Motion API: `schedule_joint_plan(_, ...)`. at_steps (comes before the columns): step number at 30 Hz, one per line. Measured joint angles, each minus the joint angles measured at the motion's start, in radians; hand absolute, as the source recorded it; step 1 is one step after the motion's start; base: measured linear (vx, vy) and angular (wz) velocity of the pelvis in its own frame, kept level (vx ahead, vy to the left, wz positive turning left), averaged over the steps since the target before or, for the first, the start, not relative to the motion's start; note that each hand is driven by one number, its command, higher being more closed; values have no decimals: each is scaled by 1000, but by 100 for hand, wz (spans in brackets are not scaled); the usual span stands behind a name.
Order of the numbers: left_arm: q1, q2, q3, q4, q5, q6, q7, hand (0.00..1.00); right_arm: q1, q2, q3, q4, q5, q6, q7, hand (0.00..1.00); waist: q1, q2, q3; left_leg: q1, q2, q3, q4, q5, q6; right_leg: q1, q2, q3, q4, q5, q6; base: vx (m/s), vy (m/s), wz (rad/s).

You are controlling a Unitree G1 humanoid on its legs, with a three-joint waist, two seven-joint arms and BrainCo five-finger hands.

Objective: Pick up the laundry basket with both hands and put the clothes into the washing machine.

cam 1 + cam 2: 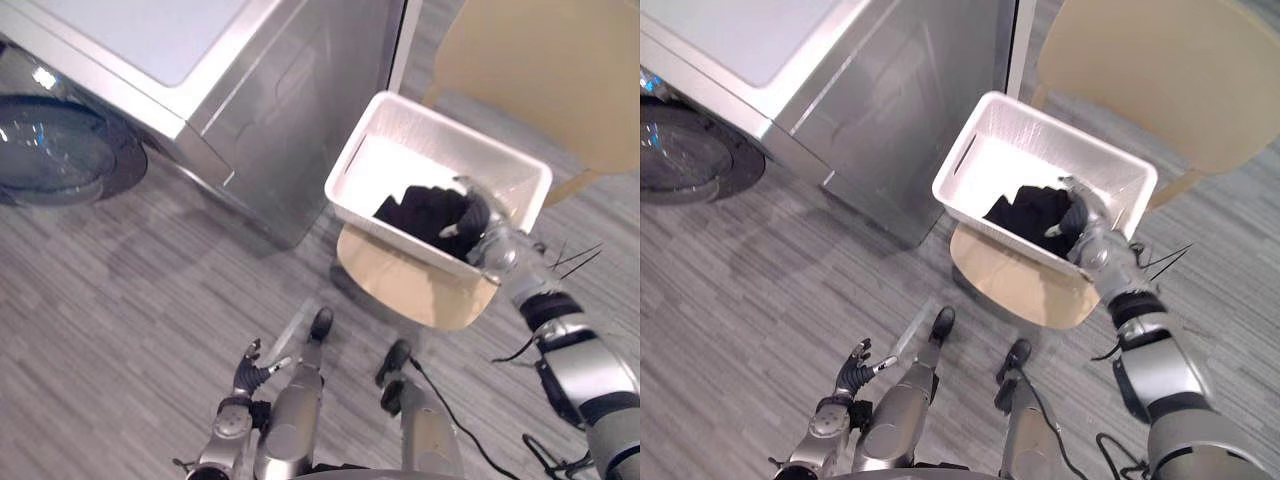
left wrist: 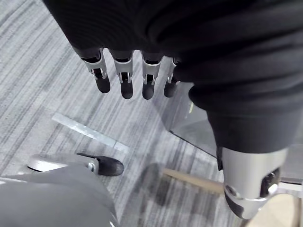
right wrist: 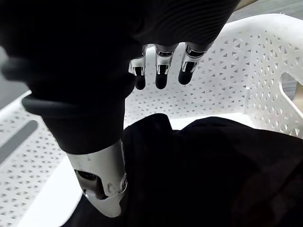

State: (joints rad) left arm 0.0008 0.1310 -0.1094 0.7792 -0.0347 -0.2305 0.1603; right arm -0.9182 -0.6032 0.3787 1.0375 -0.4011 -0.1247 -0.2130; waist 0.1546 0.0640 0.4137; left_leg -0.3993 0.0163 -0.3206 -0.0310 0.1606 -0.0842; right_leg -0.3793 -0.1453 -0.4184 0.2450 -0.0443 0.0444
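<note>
A white perforated laundry basket [image 1: 520, 170] rests on a wooden chair [image 1: 400, 278] beside the silver washing machine [image 1: 250, 100]. A black garment [image 1: 420, 212] lies bunched in the basket's near half. My right hand [image 1: 470, 212] reaches over the near rim into the basket and hovers just above the black garment [image 3: 213, 161], with its fingers [image 3: 161, 75] straight and its thumb apart, holding nothing. My left hand [image 1: 252, 372] hangs low over the floor by my side, its fingers [image 2: 125, 78] relaxed and straight.
The washing machine's round dark door [image 1: 55, 150] faces left, away from the basket. The chair's large pale wooden backrest [image 1: 560, 70] stands behind the basket. Grey striped floor [image 1: 130, 330] spreads between the machine and me.
</note>
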Motion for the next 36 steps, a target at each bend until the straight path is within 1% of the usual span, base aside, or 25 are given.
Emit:
schedule_joint_plan(1,-10,0,-8,2,-8,0,5,0,-34,-10,20,34,0,4,0,0,5,5,3,-26,1,-11,-5,9,-2,-25,1,-8,1,0,0,-5,-74,17)
schedule_joint_plan(4,-63,-4,-51,4,-35,-4,15,0,-100,-46,60,106,-1,19,0,0,33,34,20,-82,2,-47,-13,29,-15,-77,0,-24,17,-6,-8,-14,-97,23)
schedule_joint_plan(5,-73,-6,-57,3,-45,-10,15,0,-120,-46,75,122,-3,21,0,0,45,39,22,-98,4,-58,-24,40,-23,-99,0,-27,23,-8,-11,-28,-111,13)
schedule_joint_plan(6,-84,-9,-59,0,-51,-15,15,0,-137,-50,95,128,-3,21,1,0,58,45,25,-117,7,-63,-31,44,-27,-123,-2,-29,36,-13,-17,-32,-111,10)
schedule_joint_plan(7,-92,-10,-62,-3,-55,-16,15,0,-146,-52,105,128,-4,21,1,0,63,51,28,-126,8,-68,-36,51,-28,-134,-7,-32,41,-15,-18,-29,-108,12)
schedule_joint_plan(8,-108,-10,-74,-5,-65,-16,16,0,-158,-58,124,128,-6,20,0,0,78,61,33,-138,10,-79,-46,58,-32,-155,-10,-37,57,-22,-20,-30,-105,13)
schedule_joint_plan(9,-114,-10,-81,-8,-73,-20,15,0,-171,-63,139,131,-12,19,-12,0,86,66,36,-151,9,-88,-52,63,-35,-177,-15,-38,74,-30,-22,-30,-110,11)
schedule_joint_plan(10,-115,-10,-82,-15,-74,-21,15,0,-182,-65,145,131,-12,18,-21,0,86,67,37,-155,9,-90,-60,69,-37,-186,-17,-38,84,-35,-22,-39,-113,12)
schedule_joint_plan(11,-121,-11,-85,-17,-74,-20,15,0,-202,-75,164,125,-12,17,-24,100,91,68,37,-164,6,-92,-61,71,-37,-205,-28,-39,110,-49,-20,-43,-101,14)
schedule_joint_plan(14,-144,-22,-85,-23,-73,-20,15,0,-215,-92,204,119,-19,18,-32,100,105,69,38,-173,-3,-94,-61,70,-39,-238,-51,-36,174,-84,-20,-54,-109,13)
schedule_joint_plan(19,-154,-54,-84,-28,-73,-20,15,0,-231,-88,211,61,-18,18,-39,100,105,68,37,-180,-5,-92,-62,70,-44,-268,-67,-31,235,-115,-29,-46,-99,5)
schedule_joint_plan(21,-157,-59,-83,-28,-73,-20,16,0,-222,-78,183,38,4,18,-36,100,104,67,37,-177,-3,-90,-62,74,-47,-272,-67,-26,244,-118,-30,-17,-92,-4)
schedule_joint_plan(23,-158,-63,-79,-29,-73,-19,17,0,-186,-57,101,-4,39,20,-31,100,99,65,38,-164,-1,-84,-61,75,-48,-265,-64,-18,245,-118,-31,3,-92,-7)
schedule_joint_plan(25,-157,-63,-71,-28,-73,-15,20,0,-132,-27,32,-60,84,25,-28,100,84,59,42,-135,0,-78,-61,75,-48,-235,-61,-15,236,-118,-31,19,-70,-5)
schedule_joint_plan(26,-157,-64,-65,-29,-73,-12,20,0,-91,-7,-11,-113,125,26,-28,100,74,54,45,-108,3,-72,-61,75,-48,-202,-53,-11,218,-112,-34,24,-59,-21)
schedule_joint_plan(27,-157,-64,-51,-31,-73,-10,20,0,-54,14,-57,-176,163,25,-29,100,73,44,51,-77,10,-54,-61,75,-47,-168,-38,7,188,-99,-33,18,-57,-28)
schedule_joint_plan(28,-157,-64,-47,-31,-72,-8,20,0,-35,22,-81,-212,182,25,-30,100,70,43,51,-63,15,-47,-62,75,-47,-150,-31,12,173,-91,-34,3,-64,-34)
schedule_joint_plan(29,-155,-63,-40,-33,-70,-5,20,0,1,47,-136,-283,245,20,-32,100,55,42,51,-36,19,-34,-62,75,-47,-116,-21,18,148,-81,-32,-15,-59,-29)
schedule_joint_plan(30,-151,-58,-36,-33,-69,-1,21,0,43,86,-197,-365,299,17,-40,100,39,36,48,-9,23,-20,-62,70,-41,-90,-11,33,124,-74,-28,-15,-48,-33)
schedule_joint_plan(31,-146,-53,-35,-34,-68,2,21,0,63,112,-218,-402,341,12,-45,100,32,31,45,4,26,-6,-62,65,-35,-79,-7,42,115,-71,-26,-31,-31,-52)
schedule_joint_plan(32,-127,-43,-33,-32,-68,9,19,0,109,171,-247,-472,414,1,-47,100,17,13,34,33,36,28,-62,42,-25,-56,10,69,90,-58,-26,-25,-16,-67)
schedule_joint_plan(33,-109,-40,-24,-31,-68,17,16,0,162,215,-258,-528,465,-17,-46,100,12,-9,20,55,41,54,-62,33,-20,-38,23,94,66,-47,-23,-20,-18,-67)
schedule_joint_plan(34,-96,-40,-16,-31,-67,20,15,0,194,238,-261,-558,484,-24,-44,100,6,-19,13,68,44,65,-62,29,-16,-23,27,100,53,-41,-19,18,-5,-60)
schedule_joint_plan(35,-70,-39,-5,-28,-67,28,15,0,268,286,-261,-620,519,-27,-40,100,-11,-42,-6,98,50,88,-62,18,-12,8,38,123,28,-26,-19,32,-1,-41)
schedule_joint_plan(36,-59,-38,-4,-24,-67,29,15,0,300,304,-261,-646,531,-27,-37,100,-15,-53,-20,106,51,99,-62,14,-10,15,41,131,17,-23,-18,58,2,-46)
